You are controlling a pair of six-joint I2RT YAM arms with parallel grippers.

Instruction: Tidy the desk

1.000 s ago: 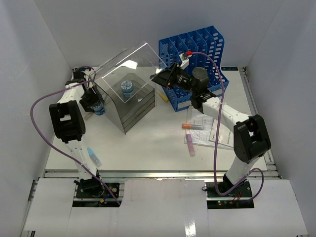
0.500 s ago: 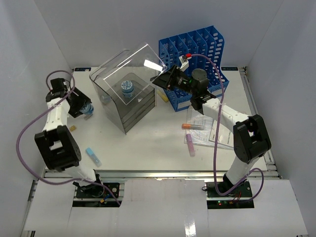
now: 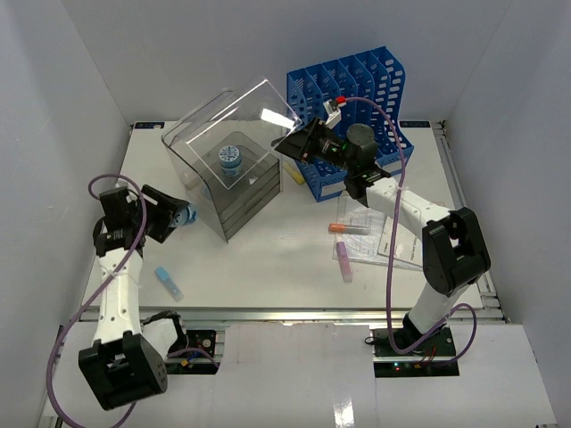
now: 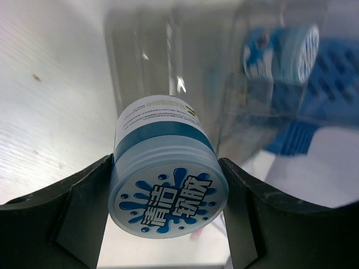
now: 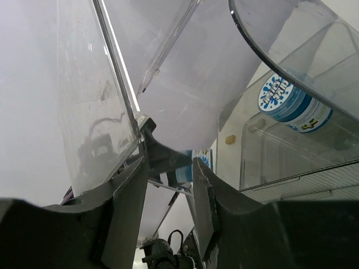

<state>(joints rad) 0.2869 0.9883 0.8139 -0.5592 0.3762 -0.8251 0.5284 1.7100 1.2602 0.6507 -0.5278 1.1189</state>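
Jar (image 4: 168,196) with blue cap clamped in wide-set left end effector (image 3: 177,217), frame left — right end effector (image 3: 299,143), half-closed, props up raised clear lid (image 3: 236,111) of drawer box (image 3: 239,203), upper centre.

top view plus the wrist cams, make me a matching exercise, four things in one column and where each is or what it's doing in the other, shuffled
Things:
1. left gripper
2. right gripper
3. blue file rack
4. small light-blue stick

Places or states:
a. lying flat near the front left of the desk
b. shut on the blue-capped jar
c. standing at the back, to the right of the clear drawer box
d. propping up the edge of the raised clear lid

Pairs: 1-b, 2-d, 3-c, 4-a
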